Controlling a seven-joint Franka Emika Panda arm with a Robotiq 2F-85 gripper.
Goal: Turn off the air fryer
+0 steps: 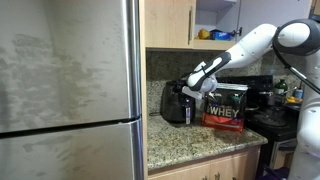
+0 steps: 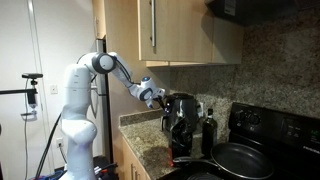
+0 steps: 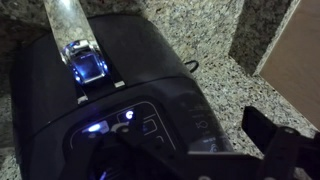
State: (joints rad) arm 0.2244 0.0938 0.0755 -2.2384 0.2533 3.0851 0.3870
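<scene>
**Gripper Position at Air Fryer**

The air fryer (image 1: 176, 104) stands near the back edge of the counter (image 1: 200, 142), at the end beside the refrigerator (image 1: 70, 80). A lettered bag (image 1: 226, 108) stands just beside it. The gripper (image 1: 193, 86) hangs close in front of the control panel. The wrist view shows lit panel buttons (image 3: 110, 122). The fingers are spread.

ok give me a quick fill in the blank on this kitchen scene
The air fryer stands between the fridge and the bag lettered ___. In the wrist view, the lights on its panel glow ___. The end effector is in front of the fryer's ___, not its base.
Missing words: WHEY; blue; panel.
</scene>
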